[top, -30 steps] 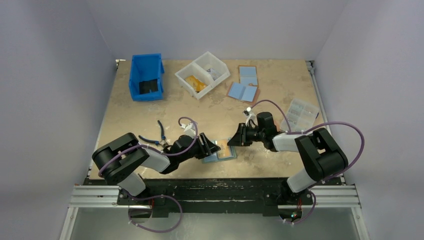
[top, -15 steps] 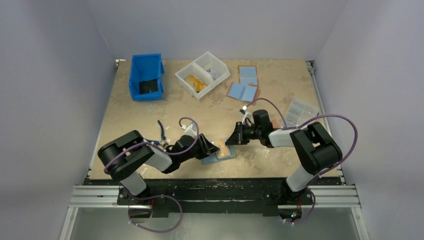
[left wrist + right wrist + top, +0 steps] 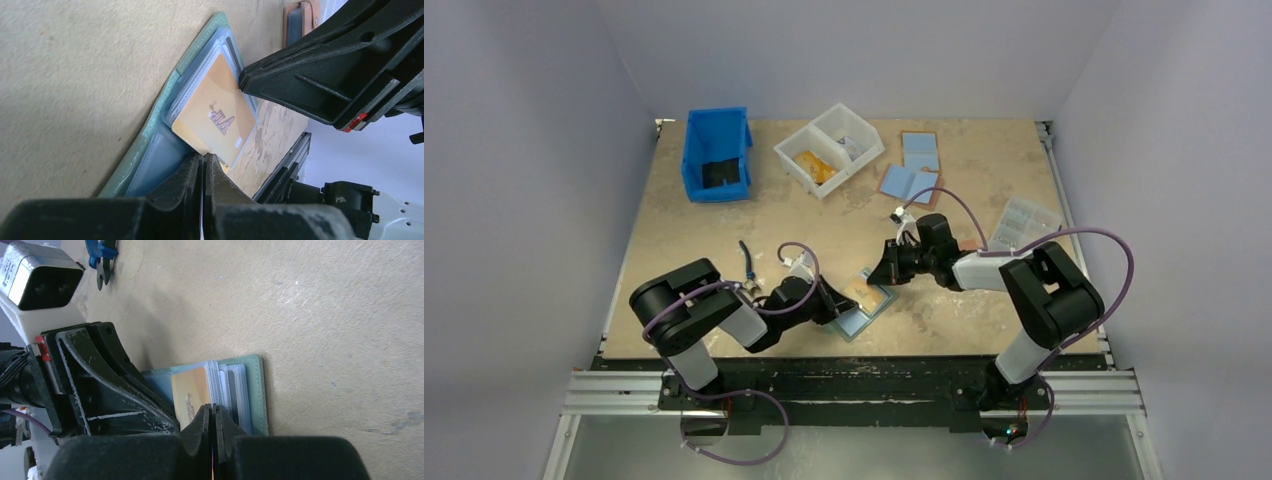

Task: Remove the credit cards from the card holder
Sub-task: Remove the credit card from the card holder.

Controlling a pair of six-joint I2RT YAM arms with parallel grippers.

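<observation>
The teal card holder [image 3: 852,322] lies open near the table's front edge, its clear sleeves fanned [image 3: 257,390]. A tan-orange credit card [image 3: 215,112] marked VIP lies on top of the sleeves [image 3: 190,390]. My left gripper [image 3: 204,157] comes in low from the left [image 3: 836,303] and is shut flat on that card's near edge. My right gripper [image 3: 212,410] comes from the far right [image 3: 884,278] and is shut where the card's edge meets the sleeve stack. I cannot tell whether it pinches a sleeve alone. A dark card shows faintly inside one sleeve.
Blue-handled cutters [image 3: 746,262] lie just behind the left arm. A blue bin [image 3: 716,155] and a white divided tray [image 3: 829,148] stand at the back. Flat light-blue-and-brown wallets [image 3: 911,180] and a clear plastic box [image 3: 1027,222] lie at the right.
Both grippers have closed. The right gripper has moved slightly left. The card holder has swung so its right end points toward the far right.
</observation>
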